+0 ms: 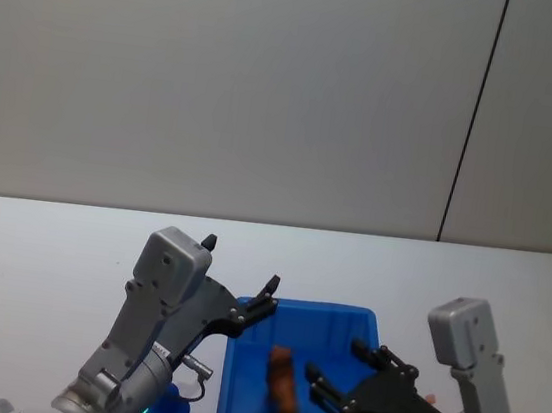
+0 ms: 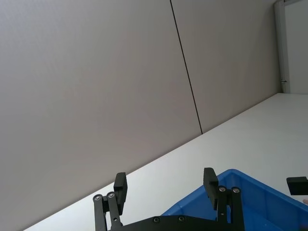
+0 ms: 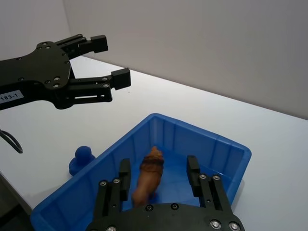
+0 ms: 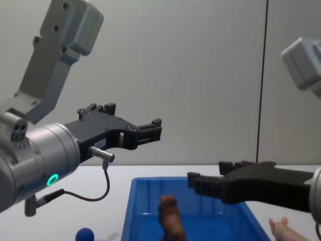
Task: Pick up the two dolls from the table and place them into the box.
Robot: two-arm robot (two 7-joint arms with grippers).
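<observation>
**One doll boxed, pig not yet in**

The reddish-brown furry toy animal (image 1: 282,394) stands inside the bright blue ribbed plastic box (image 1: 343,321), near its middle. The right tool (image 1: 336,360) hovers at the doll's 3 o'clock, fingers spread and empty, probably kept wide so it clears the doll. The left tool (image 1: 241,265) hangs over the box's 10 o'clock corner, also spread and empty, out of the way. The pale pink pig doll (image 4: 288,230) lies on the white worktop (image 1: 49,249) at the box's 4 o'clock, likely the next pick. The small blue toy (image 1: 169,407) sits at 8 o'clock and is not part of the task.
</observation>
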